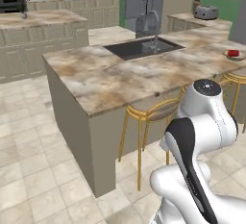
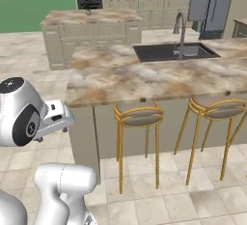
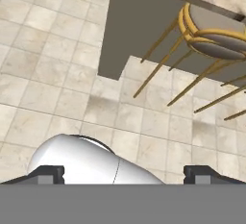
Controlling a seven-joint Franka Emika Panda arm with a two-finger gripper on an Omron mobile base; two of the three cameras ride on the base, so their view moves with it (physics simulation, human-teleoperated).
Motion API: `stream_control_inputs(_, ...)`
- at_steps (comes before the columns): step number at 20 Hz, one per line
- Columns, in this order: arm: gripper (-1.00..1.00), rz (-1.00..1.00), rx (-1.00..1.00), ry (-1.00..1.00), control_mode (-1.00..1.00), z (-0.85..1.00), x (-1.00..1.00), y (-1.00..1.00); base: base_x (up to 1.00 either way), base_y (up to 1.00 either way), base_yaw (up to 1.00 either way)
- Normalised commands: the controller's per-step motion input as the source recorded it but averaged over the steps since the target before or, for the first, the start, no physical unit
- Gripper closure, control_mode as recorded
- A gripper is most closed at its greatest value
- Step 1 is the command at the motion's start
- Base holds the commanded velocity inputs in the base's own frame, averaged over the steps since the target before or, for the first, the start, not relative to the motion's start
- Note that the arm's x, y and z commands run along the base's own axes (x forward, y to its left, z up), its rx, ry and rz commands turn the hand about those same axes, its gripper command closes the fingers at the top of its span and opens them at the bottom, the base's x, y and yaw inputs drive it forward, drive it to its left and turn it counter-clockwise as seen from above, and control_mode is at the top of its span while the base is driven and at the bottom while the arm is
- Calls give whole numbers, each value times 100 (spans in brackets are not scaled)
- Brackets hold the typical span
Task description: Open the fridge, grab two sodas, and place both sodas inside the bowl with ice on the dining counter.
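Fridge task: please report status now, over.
Gripper open, empty, facing floor. Fridge closed, far behind dining counter. Counter and stools stand between.

Brightness: even and bright across all three views, flat rendered light with no visible lamp.
Shadows: soft dark patches on the tiled floor under the stools; the surface overhang shades its grey side panel.
Glare: dull sheen on the white arm, no blown highlights.
Sharpness: soft and low-resolution; far cabinets blurry, edges jagged.
Distortion: none evident at the edges.
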Motion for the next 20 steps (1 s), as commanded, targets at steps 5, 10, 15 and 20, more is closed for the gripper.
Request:
stream_control_inputs(5,-100,0,0,0,100,0,0,0,44,100,-1)
stream_control_inputs(10,-100,0,0,0,100,0,0,0,38,100,-14)
stream_control_inputs(15,-100,0,0,0,100,0,0,0,36,100,-20)
stream_control_inputs(20,-100,0,0,0,100,0,0,0,37,100,-22)
